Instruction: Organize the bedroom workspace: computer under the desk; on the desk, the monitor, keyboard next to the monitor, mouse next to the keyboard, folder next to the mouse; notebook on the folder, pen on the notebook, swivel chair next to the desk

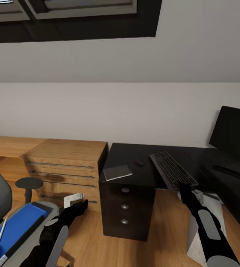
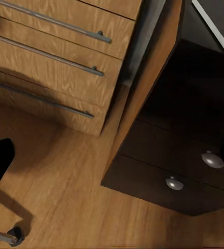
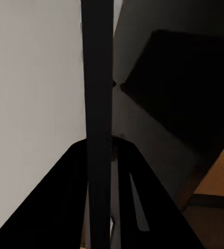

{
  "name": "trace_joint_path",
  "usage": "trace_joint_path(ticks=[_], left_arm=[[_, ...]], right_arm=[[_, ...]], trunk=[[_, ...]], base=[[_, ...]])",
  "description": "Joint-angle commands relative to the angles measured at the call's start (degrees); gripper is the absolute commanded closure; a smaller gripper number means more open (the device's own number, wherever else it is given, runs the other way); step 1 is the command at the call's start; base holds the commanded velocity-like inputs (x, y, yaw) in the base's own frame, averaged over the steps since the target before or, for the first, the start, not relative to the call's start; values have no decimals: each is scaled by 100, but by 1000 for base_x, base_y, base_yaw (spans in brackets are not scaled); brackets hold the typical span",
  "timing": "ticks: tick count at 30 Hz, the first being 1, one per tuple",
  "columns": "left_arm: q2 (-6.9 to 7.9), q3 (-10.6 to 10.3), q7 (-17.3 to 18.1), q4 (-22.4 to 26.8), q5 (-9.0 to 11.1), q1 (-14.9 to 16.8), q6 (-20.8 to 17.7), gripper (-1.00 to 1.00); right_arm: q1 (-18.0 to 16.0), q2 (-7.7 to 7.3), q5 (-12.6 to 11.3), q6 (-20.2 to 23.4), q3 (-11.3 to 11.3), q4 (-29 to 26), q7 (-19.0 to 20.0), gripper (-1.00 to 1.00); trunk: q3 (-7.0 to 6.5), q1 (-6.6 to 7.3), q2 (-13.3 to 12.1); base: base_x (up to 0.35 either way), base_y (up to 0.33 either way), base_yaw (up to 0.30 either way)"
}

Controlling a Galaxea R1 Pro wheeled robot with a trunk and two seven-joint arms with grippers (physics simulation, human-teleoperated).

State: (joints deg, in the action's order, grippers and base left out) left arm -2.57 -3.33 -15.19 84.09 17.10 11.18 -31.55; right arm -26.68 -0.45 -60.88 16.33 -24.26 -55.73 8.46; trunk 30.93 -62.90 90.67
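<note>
Right claw [image 1: 185,186] is clamped edge-on across the near end of the keyboard [image 1: 172,170], lower right of centre in the head view, overhanging the surface [image 1: 135,174]; judged light, rigid and thin, it suits that short-edge grip.

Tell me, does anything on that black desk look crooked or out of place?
Yes: the keyboard lies slanted, its near end jutting past the edge of the desk, where the right gripper appears to hold it. The notebook also sits slightly skewed near the corner, and the mouse lies behind it.
</note>
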Motion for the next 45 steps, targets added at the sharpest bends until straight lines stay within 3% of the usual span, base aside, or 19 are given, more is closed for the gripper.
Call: trace_joint_path(ticks=[1,12,15,23,29,33,35,40,45], left_arm=[[2,-18,-54,5,61,3,-18,-100],[2,-27,-55,-6,57,2,-18,-100],[2,-27,-55,-6,57,5,-18,-100],[2,-27,-50,-5,57,4,-18,-100],[6,-27,-47,-4,57,6,-18,-100],[9,-27,-46,-4,57,7,-18,-100],[10,-27,-46,-2,57,5,-18,-100],[18,-27,-46,-6,71,4,-18,-100],[20,-27,-46,-6,61,6,-18,-100]], right_arm=[[-4,1,42,15,-26,23,7,100],[-4,32,49,5,20,26,19,100],[-4,194,42,-145,12,20,16,100],[-4,444,14,-727,9,26,11,100],[-4,700,-97,-774,-4,35,14,100],[-4,753,-124,-784,-7,41,13,100],[-4,769,-178,-785,-8,43,9,100],[-4,774,-689,-753,-17,44,7,100],[-4,767,-938,-747,-16,52,5,100]], trunk=[[10,0,3],[21,0,3],[21,0,3],[21,0,3],[21,0,3],[21,0,3],[21,0,3],[21,0,3],[21,0,3]], base=[[0,0,-230],[0,0,-39],[0,0,0],[0,0,0],[0,0,0],[0,0,0],[0,0,0],[-15,0,0],[-155,0,0]])
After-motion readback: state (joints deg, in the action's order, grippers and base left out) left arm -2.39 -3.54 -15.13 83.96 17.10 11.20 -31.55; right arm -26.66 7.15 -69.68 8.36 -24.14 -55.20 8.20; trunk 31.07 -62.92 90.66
